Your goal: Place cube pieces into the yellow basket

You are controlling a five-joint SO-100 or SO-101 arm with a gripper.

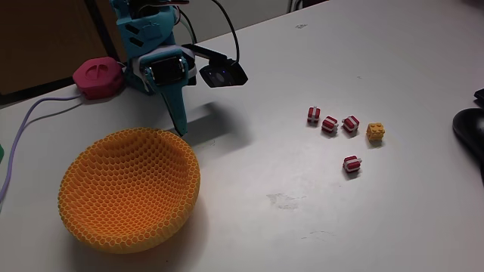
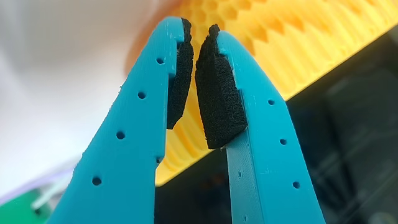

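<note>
Only partly can the arm be made out in the fixed view: its upper body is cut off by the top edge, and the gripper points down just behind the far rim of the yellow basket, its tip close to the rim, though whether it touches cannot be told. From that camera the jaws look like a single blue spike, so their stand is unreadable there. The wrist view settles it: the gripper has its two blue fingers nearly together, the black foam pads separated by a thin gap at the tips, with nothing between them. Behind the fingers that view gives a blurred stretch of the basket's honeycomb wall, and a dark area at lower right that is too vague to name.

As far as the fixed view shows the basket's inside, it holds nothing; the near inner wall is hidden by the rim. The cube pieces lie on the white table, well apart from the basket to the right: three red striped cubes in a row, a yellow studded cube just beside them, and one more red cube nearer the camera. A pink puck sits beside the arm's base at left. A dark object is cut off at the right edge.
</note>
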